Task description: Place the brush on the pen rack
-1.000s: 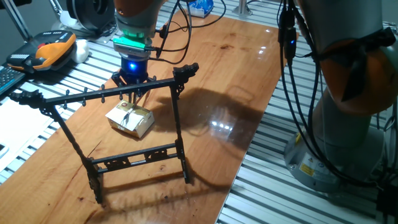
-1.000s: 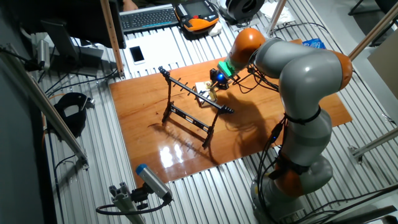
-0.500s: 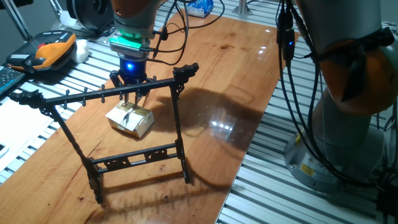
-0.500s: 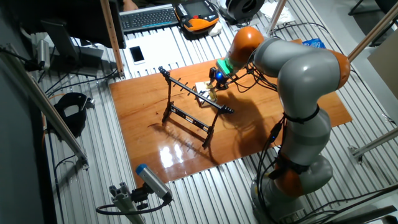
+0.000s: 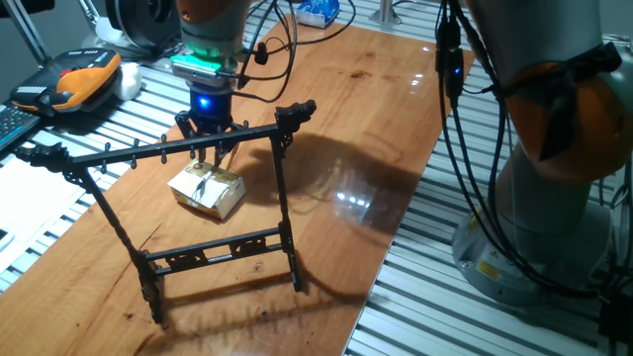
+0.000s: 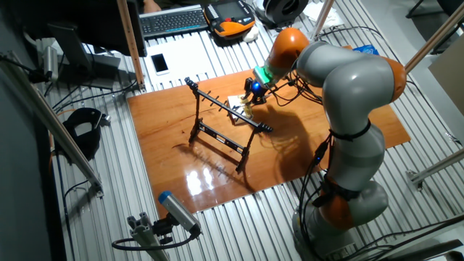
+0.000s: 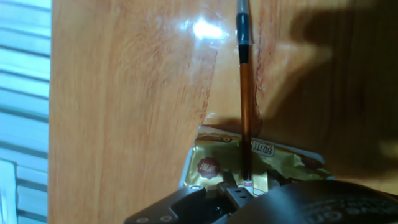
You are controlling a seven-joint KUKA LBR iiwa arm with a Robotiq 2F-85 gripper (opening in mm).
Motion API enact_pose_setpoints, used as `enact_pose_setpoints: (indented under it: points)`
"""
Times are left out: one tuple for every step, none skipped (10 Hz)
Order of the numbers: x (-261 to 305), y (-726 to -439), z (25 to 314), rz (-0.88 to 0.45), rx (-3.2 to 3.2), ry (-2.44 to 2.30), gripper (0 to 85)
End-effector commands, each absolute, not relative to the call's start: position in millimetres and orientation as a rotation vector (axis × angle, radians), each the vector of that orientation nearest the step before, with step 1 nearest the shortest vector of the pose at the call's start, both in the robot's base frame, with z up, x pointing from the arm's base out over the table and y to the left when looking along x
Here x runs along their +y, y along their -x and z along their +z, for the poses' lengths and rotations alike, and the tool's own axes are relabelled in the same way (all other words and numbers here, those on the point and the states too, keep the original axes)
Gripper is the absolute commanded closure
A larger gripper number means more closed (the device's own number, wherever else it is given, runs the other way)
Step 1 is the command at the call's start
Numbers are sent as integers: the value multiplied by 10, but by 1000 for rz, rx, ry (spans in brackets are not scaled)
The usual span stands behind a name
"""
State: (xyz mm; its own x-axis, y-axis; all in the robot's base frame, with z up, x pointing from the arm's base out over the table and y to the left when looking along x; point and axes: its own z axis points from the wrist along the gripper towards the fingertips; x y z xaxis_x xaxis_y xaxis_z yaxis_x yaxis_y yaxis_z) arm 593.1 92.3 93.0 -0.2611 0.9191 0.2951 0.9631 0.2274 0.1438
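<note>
Arm pose: reaching across the wooden table (image 5: pixel 366 119) from its base beside the board, upper links bent over, wrist pointing almost straight down behind the pen rack (image 5: pixel 188 198). Green ring and blue lamp lit on the wrist above the gripper (image 5: pixel 210 138).

Gripper: dark fingers hanging just behind the rack's top bar in one fixed view, above a small tan box (image 5: pixel 208 190). In the other fixed view, gripper (image 6: pixel 250 93) seen at the far side of the pen rack (image 6: pixel 221 127), over the box (image 6: pixel 237 110); too small there to judge the jaws. In the hand view, jaws part open, not closed on the top end of the brush (image 7: pixel 245 106), the gap itself partly hidden by the dark gripper body at the frame's lower edge.

Brush: not gripped, handle running straight away from the hand toward the table (image 7: pixel 124 99), orange-brown stick with a dark section at its far end. Whether the far end touches the wood cannot be told. In one fixed view only a thin sliver visible below the fingers, behind the top bar.

Box (image 7: pixel 224 162): gold-printed top seen directly beneath the hand, brush shaft passing in front of it.

Pen rack: standing upright on the board, top bar with its row of small hooks, two legs, lower crossbar; carved end beside the gripper.
</note>
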Motion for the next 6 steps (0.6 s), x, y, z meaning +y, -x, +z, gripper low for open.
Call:
enact_pose_setpoints:
  points:
    - [926,-5934,930,-453,-2338,1799,510]
    - [928,-5947,913,-455,-2334,1777,510]
    - [929,-5963,891,-465,-2320,1758,510]
    - [934,-5978,868,-478,-2304,1743,510]
    - [942,-5994,842,-480,-2298,1731,510]
    - [948,-6014,811,-487,-2297,1721,510]
